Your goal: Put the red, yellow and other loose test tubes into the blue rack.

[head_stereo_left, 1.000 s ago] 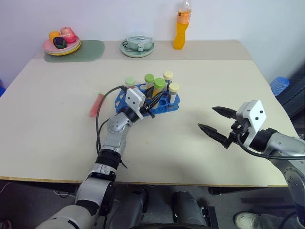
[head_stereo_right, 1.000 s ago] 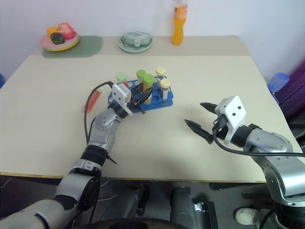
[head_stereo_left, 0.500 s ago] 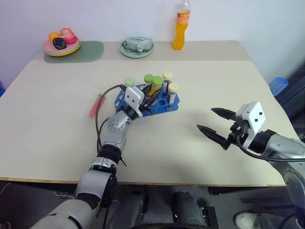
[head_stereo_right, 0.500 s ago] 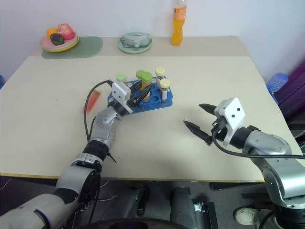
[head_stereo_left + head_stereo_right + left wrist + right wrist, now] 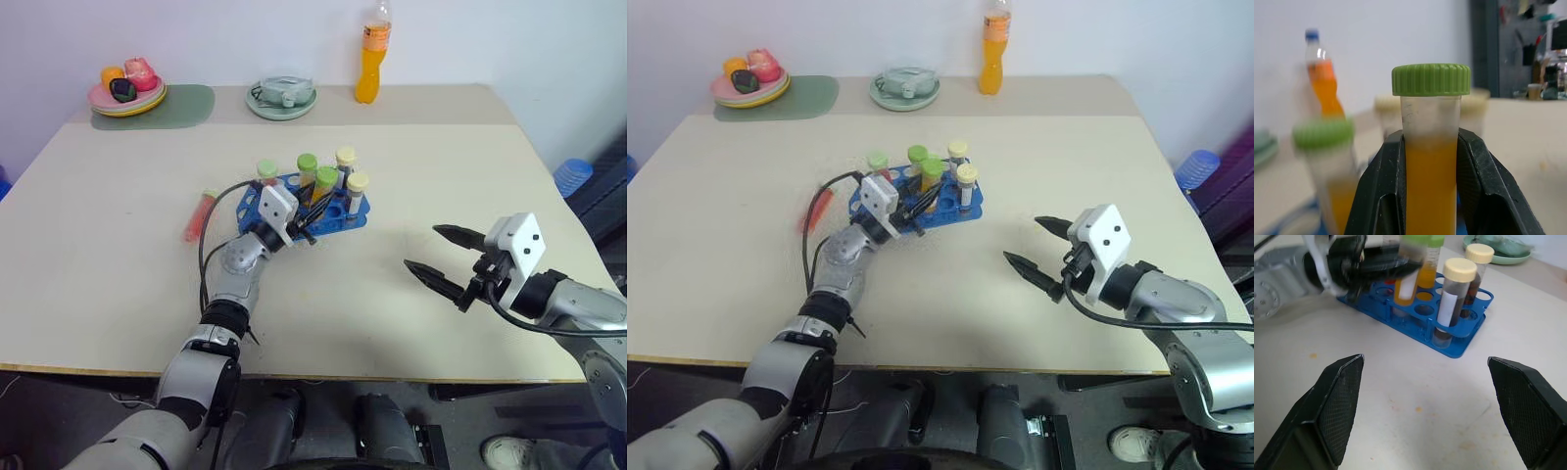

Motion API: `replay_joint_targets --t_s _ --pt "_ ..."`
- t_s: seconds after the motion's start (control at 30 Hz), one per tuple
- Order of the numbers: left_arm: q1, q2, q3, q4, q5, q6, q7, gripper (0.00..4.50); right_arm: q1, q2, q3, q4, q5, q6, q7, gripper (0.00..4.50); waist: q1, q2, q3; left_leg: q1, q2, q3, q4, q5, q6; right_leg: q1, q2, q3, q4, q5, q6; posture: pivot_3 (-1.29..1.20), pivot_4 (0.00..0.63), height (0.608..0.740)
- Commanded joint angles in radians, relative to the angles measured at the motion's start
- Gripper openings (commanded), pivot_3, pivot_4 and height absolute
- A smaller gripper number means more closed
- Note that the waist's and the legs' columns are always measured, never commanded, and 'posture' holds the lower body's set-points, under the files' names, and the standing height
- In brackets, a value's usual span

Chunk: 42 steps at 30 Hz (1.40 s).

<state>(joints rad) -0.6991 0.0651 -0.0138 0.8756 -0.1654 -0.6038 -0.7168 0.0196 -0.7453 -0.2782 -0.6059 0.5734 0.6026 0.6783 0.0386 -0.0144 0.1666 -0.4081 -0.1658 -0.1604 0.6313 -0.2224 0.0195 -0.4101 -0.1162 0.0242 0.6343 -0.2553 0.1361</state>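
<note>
Silver-grey arm links w/ black joint rings; white wrist cam boxes; black cable loops; left gripper (image 5: 310, 217) & right gripper (image 5: 438, 253): black tapered fingers, textured pads.

The left arm reaches far over the table, its gripper (image 5: 306, 212) closed around a tube (image 5: 1431, 161), the fingers (image 5: 1475, 176) pressing on both sides of it. The right arm is bent at the near right; its gripper (image 5: 443, 264) hangs above the table with jaws wide apart, pointing left.
</note>
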Motion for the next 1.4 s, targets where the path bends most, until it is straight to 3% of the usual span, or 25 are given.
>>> replay_joint_targets --t_s 0.03,0.2,0.43,0.7,0.83,0.97,1.03,1.17,1.23,1.33,1.4 --pt "0.007 -0.005 -0.008 0.007 0.004 -0.001 -0.032 0.78 -0.011 0.002 -0.017 -0.033 0.014 -0.017 -0.002 4.19 0.0 0.0 0.0 0.0 0.0 0.0 0.0 0.0 0.0 0.0 0.0 0.0 0.0 0.0 0.0 0.0 0.15 0.74" --pt "-0.005 -0.008 0.009 0.017 -0.023 0.026 -0.056 0.78 -0.013 0.004 -0.015 -0.034 0.014 -0.017 -0.007 4.19 0.001 0.0 0.0 0.0 0.0 0.0 0.0 -0.001 0.001 0.001 0.0 0.0 -0.002 0.0 0.0 0.0 0.15 0.74" --pt "-0.007 -0.011 0.034 -0.019 -0.046 0.042 -0.067 4.08 -0.018 0.006 -0.012 -0.033 0.012 -0.019 -0.01 4.19 0.0 0.0 0.0 0.0 0.0 0.0 0.0 -0.001 0.001 0.001 0.0 0.0 -0.002 0.0 0.0 0.0 0.15 0.74" --pt "0.084 0.026 0.053 -0.268 -0.11 0.13 -0.088 4.08 -0.027 0.017 0.006 -0.014 0.001 -0.032 -0.006 4.19 -0.002 0.0 0.0 0.0 0.0 0.0 0.0 -0.001 0.001 0.0 0.0 0.0 -0.002 0.0 0.0 0.0 0.15 0.74" --pt "0.144 0.08 0.107 -0.512 -0.226 0.303 -0.051 4.08 -0.044 0.029 0.032 0.011 -0.008 -0.047 0.002 4.19 -0.003 0.0 0.0 0.0 0.0 0.0 0.0 -0.001 0.001 0.0 0.0 0.0 -0.002 0.0 0.0 0.0 0.15 0.74" --pt "0.145 0.171 0.245 -0.696 -0.396 0.559 0.089 4.08 -0.077 0.04 0.069 0.052 -0.022 -0.072 0.012 4.19 -0.005 0.0 0.0 0.0 0.0 0.0 0.0 -0.001 0.001 0.0 0.0 0.0 -0.001 0.0 0.0 0.0 0.15 0.74" --pt "0.117 0.219 0.316 -0.706 -0.419 0.649 0.202 4.08 -0.094 0.045 0.087 0.074 -0.029 -0.084 0.02 4.19 -0.004 0.0 0.0 0.0 0.0 0.0 0.0 0.0 0.001 0.0 0.001 0.0 -0.001 0.0 0.0 0.0 0.15 0.74" --pt "0.03 0.345 0.334 -0.641 -0.253 0.875 0.511 4.08 -0.131 0.058 0.123 0.114 -0.043 -0.106 0.037 4.19 0.003 -0.001 0.001 0.0 0.0 0.0 0.0 0.0 0.0 0.0 0.003 0.0 -0.001 0.0 0.0 0.0 0.15 0.74" --pt "-0.023 0.403 0.345 -0.596 -0.302 1.051 0.507 4.08 -0.152 0.066 0.141 0.134 -0.053 -0.116 0.043 4.19 0.002 -0.001 0.001 0.0 0.0 -0.001 0.0 0.0 0.0 0.0 0.003 0.0 -0.001 0.001 0.0 0.0 0.15 0.74" --pt "-0.15 0.504 0.269 -0.507 -0.299 1.449 0.495 4.08 -0.184 0.078 0.167 0.162 -0.062 -0.127 0.05 4.19 0.002 -0.002 0.001 0.0 0.0 0.0 0.0 0.0 0.0 -0.001 0.004 0.0 -0.001 0.001 0.001 0.0 0.15 0.74" --pt "-0.231 0.54 0.233 -0.444 -0.294 1.624 0.478 4.08 -0.194 0.083 0.176 0.172 -0.067 -0.133 0.054 4.19 0.001 -0.003 0.002 -0.001 0.0 -0.002 0.0 0.0 0.0 -0.001 0.004 -0.001 -0.001 0.001 0.001 0.0 0.15 0.74"
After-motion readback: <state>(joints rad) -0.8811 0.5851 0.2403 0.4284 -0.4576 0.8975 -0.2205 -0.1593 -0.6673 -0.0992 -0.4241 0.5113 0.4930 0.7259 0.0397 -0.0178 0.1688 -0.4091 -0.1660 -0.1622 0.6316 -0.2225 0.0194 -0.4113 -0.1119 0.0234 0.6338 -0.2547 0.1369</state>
